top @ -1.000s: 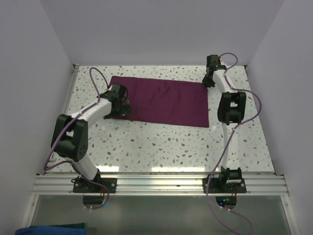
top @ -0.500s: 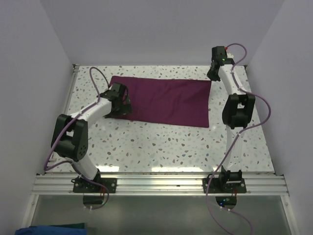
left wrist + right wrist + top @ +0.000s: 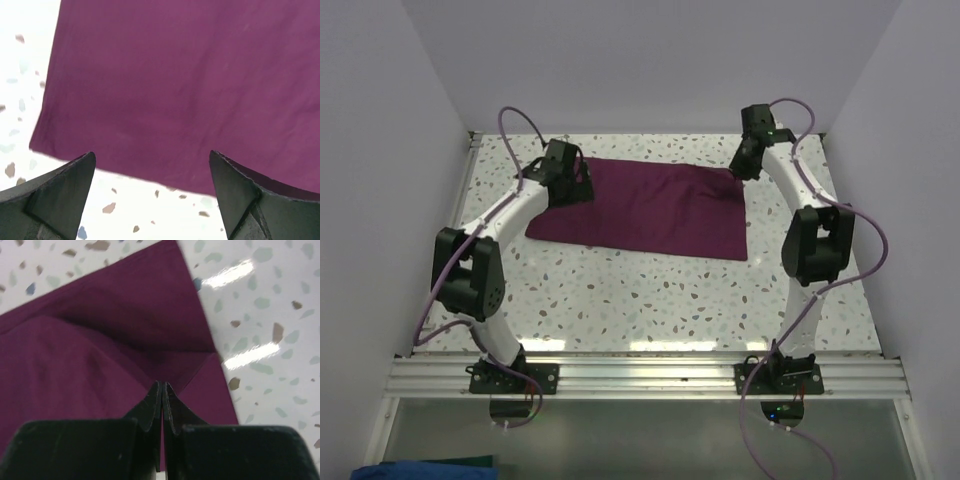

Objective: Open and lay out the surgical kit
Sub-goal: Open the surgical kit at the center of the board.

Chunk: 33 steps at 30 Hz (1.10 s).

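Evidently the dark magenta-purple cloth wrap (image 3: 650,210) is soft, thin and light. Where it is lifted it tents into loose ridges and holds no shape of its own, so it should drape and slide easily over the smooth white speckled terrazzo table (image 3: 650,295), and a pull that is too quick may drag it along instead of spreading it. The best places to take it are the corners and hemmed edges, with a shallow pinch on a single layer. The right gripper (image 3: 162,387) has such a hold. Its jaws are pressed fully together on a peak of fabric at the far right corner, and that corner is raised and turned a little inward. The left gripper (image 3: 151,156) hangs over the cloth's left end with its jaws spread wide and nothing between them. The left edge and a corner lie just ahead of its fingertips. The wrap lies on the far half of the table, its long side running from one arm to the other. It is mostly flat and matte, an even deep plum colour, with soft creases towards the right. No steel tray or instruments show anywhere. I cannot tell whether anything sits under the fabric, so a sudden tug seems unwise.
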Each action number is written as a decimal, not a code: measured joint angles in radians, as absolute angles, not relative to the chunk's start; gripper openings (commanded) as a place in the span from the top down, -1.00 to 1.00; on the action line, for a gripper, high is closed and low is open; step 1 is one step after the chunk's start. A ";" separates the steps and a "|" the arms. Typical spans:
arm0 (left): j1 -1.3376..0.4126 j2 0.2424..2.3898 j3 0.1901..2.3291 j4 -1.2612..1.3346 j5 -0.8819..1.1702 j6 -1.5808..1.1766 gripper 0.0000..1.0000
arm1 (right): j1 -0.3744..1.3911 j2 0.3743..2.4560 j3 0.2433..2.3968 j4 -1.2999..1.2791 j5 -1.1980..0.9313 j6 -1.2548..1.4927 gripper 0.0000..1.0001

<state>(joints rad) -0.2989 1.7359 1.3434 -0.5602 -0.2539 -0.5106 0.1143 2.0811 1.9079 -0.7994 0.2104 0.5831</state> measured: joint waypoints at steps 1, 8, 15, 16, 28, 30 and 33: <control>-0.295 1.749 1.379 -0.560 -0.252 -0.508 -0.99 | 0.133 2.048 1.877 -0.794 0.196 0.583 1.00; -0.268 1.892 1.689 -0.568 -0.234 -0.495 -0.99 | 0.287 1.788 1.644 -0.808 0.079 0.582 1.00; -0.240 2.047 1.951 -0.579 -0.213 -0.499 -0.99 | 0.409 1.345 1.209 -1.014 -0.074 0.569 1.00; -0.235 2.059 1.966 -0.579 -0.211 -0.504 -0.99 | 0.409 1.264 1.163 -1.066 -0.093 0.568 1.00; -0.204 2.069 1.949 -0.572 -0.206 -0.522 -0.99 | 0.410 0.665 0.788 -1.345 -0.326 0.542 -0.97; -0.204 2.069 1.932 -0.570 -0.200 -0.527 -0.99 | 0.410 0.717 0.793 -1.357 -0.316 0.528 -0.97; -0.204 2.069 1.916 -0.575 -0.195 -0.530 -0.99 | 0.410 0.858 0.903 -1.375 -0.266 0.499 -0.97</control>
<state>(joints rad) -0.2035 2.0689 1.9156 -0.5751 -0.1951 -0.5304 0.4095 0.8581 0.9031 -1.3754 -0.2657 0.4992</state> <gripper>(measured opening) 0.994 0.983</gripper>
